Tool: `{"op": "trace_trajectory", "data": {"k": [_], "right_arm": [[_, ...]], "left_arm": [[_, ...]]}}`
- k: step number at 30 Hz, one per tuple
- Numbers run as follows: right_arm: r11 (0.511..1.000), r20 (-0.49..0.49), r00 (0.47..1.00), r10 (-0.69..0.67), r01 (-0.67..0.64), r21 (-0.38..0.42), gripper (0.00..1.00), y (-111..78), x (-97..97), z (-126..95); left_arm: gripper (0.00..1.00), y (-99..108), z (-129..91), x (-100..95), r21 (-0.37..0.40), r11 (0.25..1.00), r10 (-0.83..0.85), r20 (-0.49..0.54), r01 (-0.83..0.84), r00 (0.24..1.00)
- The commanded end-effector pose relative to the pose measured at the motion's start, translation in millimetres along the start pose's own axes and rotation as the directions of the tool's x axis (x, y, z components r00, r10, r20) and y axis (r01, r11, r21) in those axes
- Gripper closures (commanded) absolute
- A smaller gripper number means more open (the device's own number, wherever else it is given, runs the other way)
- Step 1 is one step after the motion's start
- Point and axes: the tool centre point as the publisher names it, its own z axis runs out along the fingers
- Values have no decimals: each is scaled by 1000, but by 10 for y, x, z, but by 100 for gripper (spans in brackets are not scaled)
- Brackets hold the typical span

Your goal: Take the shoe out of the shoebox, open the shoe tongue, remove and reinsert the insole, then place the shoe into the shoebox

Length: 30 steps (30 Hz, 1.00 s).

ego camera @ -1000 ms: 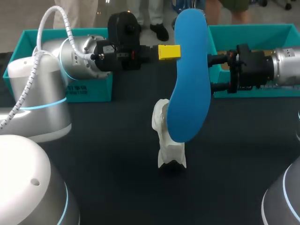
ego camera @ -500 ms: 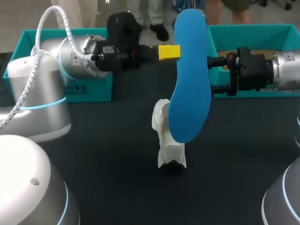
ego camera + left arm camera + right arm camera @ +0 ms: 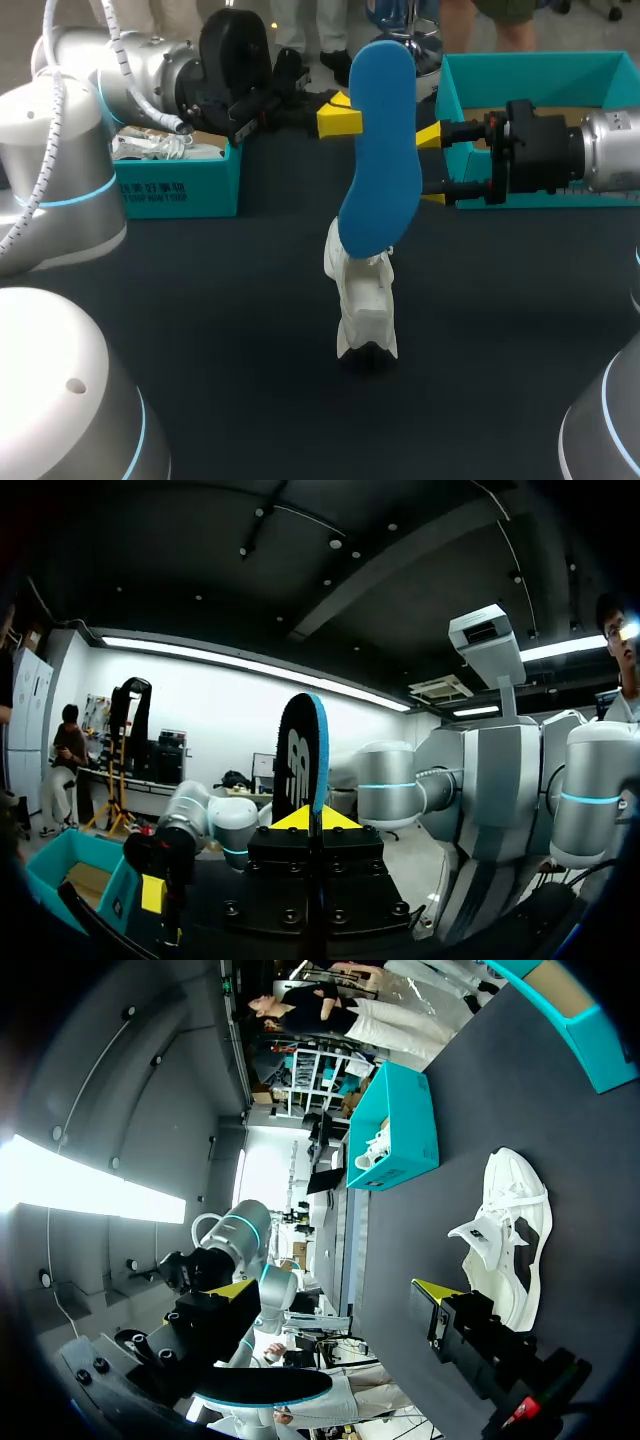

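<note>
The dark surface (image 3: 250, 300) carries a teal cardboard shoebox on my left (image 3: 180, 190) and a second teal shoebox on my right (image 3: 560, 70). Between them the long blue foam insole (image 3: 375, 160) hangs upright in the air. Its lower end is over the white sneaker (image 3: 365, 310); whether it touches the shoe I cannot tell. The sneaker sits on its sole mid-surface, out of both boxes, tongue lifted, with nothing holding it.

The left claw (image 3: 318, 818) is clamped on the insole's upper part, pinching it edge-on between its yellow tips. The right claw (image 3: 432, 166) has its fingers spread wide, just beside the insole and gripping nothing.

The main risk, I judge, is the one-point hold. The soft insole could swivel or slip in that pinch. Pushed down off-line, it could buckle at the collar or tip the unsteadied sneaker. The open right fingers could also clip the insole's edge.
</note>
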Motion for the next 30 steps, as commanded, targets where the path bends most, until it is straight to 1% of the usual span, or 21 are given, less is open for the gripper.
{"op": "trace_trajectory", "data": {"k": [1,3,4,5,20,21,22,23,24,25,27,29,30], "right_arm": [[1000,1,1000,1,-1,-1,0,-1,-1,15],[1000,1,1000,1,-1,-1,0,-1,-1,15],[1000,1,1000,1,-1,-1,0,-1,-1,15],[1000,1,1000,1,-1,-1,0,-1,-1,15],[1000,1,1000,1,-1,-1,0,-1,-1,15],[1000,1,1000,1,-1,-1,0,-1,-1,15],[1000,1,1000,1,-1,-1,0,-1,-1,15],[1000,1,1000,1,-1,-1,0,-1,-1,15],[1000,1,1000,1,-1,-1,0,-1,-1,15],[1000,1,1000,1,-1,-1,0,-1,-1,15],[1000,1,1000,1,-1,-1,0,-1,-1,15],[1000,1,1000,1,-1,-1,0,-1,-1,15],[1000,1,1000,1,-1,-1,0,-1,-1,15]], "left_arm": [[100,24,-65,-82,-98,984,143,-65,-149,988],[100,68,-72,-80,-117,971,200,-77,-208,977],[100,90,-74,-78,-117,971,202,-79,-211,976],[100,108,-79,-77,-121,965,227,-68,-234,972],[100,108,-79,-77,-121,965,227,-68,-234,972],[100,152,-90,-96,-142,935,311,-103,-324,945],[100,158,-93,-109,-103,945,305,-73,-312,949],[100,167,-104,-140,-101,923,365,-72,-371,928],[100,195,-122,-160,-117,889,433,-102,-443,895],[100,220,-140,-178,-114,873,465,-98,-474,880],[100,281,-182,-224,-130,789,584,-144,-600,799],[100,324,-214,-258,-142,738,642,-154,-660,751],[100,356,-240,-279,-150,696,676,-192,-702,711]]}}
